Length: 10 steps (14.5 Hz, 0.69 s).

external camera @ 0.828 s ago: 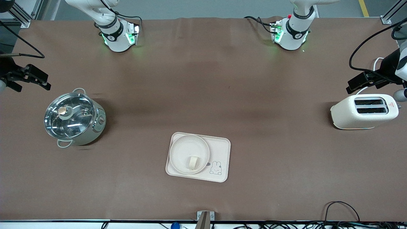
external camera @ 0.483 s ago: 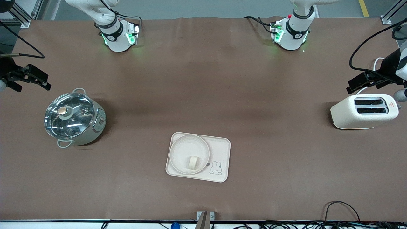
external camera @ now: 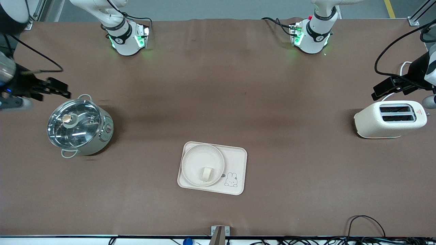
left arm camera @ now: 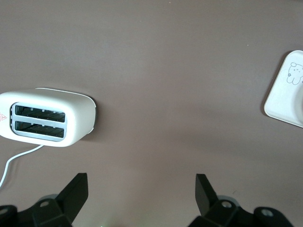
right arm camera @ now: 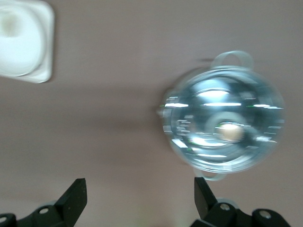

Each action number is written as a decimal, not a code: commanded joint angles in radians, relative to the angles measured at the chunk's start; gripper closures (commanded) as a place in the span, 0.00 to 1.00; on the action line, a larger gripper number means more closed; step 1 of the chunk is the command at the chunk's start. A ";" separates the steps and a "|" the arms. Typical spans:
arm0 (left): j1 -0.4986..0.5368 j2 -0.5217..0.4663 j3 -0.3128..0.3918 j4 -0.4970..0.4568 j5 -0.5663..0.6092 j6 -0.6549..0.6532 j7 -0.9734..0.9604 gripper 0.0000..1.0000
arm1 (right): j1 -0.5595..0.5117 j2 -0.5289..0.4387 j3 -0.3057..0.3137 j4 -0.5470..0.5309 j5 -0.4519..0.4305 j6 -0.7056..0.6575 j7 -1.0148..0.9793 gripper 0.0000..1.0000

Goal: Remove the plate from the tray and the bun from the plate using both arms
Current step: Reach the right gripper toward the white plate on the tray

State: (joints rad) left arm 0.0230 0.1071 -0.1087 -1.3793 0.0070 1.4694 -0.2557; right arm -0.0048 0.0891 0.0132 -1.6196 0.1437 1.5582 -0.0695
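Observation:
The round cream plate (external camera: 202,165) sits on the rectangular rabbit tray (external camera: 235,166), at the tray's end toward the right arm. The small pale bun (external camera: 206,173) lies in the plate. The plate also shows in the right wrist view (right arm camera: 19,45), and a tray corner shows in the left wrist view (left arm camera: 286,90). My right gripper (external camera: 56,89) is open and empty, up in the air by the pot (external camera: 78,126). My left gripper (external camera: 383,90) is open and empty, up by the toaster (external camera: 391,119).
A pale grey-green pot with a glass lid (right arm camera: 222,125) stands toward the right arm's end of the table. A white toaster (left arm camera: 45,117) with its cord stands toward the left arm's end. Cables lie along the table edge nearest the front camera.
My right gripper has moved inward from the table's end toward the pot and looks blurred. The left arm, plate and bun have not moved.

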 commanded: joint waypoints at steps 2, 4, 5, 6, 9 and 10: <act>-0.006 0.016 0.000 0.029 0.013 -0.003 0.003 0.00 | 0.067 0.173 0.004 0.013 0.184 0.141 0.066 0.00; -0.006 0.032 0.000 0.054 0.013 -0.001 0.000 0.00 | 0.130 0.260 0.005 0.017 0.226 0.291 0.175 0.00; -0.002 0.031 0.000 0.054 0.011 -0.003 0.001 0.00 | 0.167 0.308 0.005 0.018 0.264 0.375 0.219 0.00; 0.003 0.032 0.000 0.052 0.011 -0.004 0.003 0.00 | 0.198 0.352 0.005 0.020 0.307 0.455 0.230 0.00; 0.000 0.026 -0.002 0.048 0.016 -0.008 0.000 0.00 | 0.284 0.502 0.005 0.027 0.407 0.704 0.232 0.01; -0.005 0.026 -0.002 0.046 0.016 -0.008 -0.002 0.00 | 0.310 0.538 0.005 0.038 0.418 0.761 0.232 0.09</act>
State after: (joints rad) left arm 0.0256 0.1252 -0.1085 -1.3584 0.0070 1.4727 -0.2557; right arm 0.2678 0.5506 0.0243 -1.6187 0.5158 2.2368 0.1485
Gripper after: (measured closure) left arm 0.000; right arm 0.013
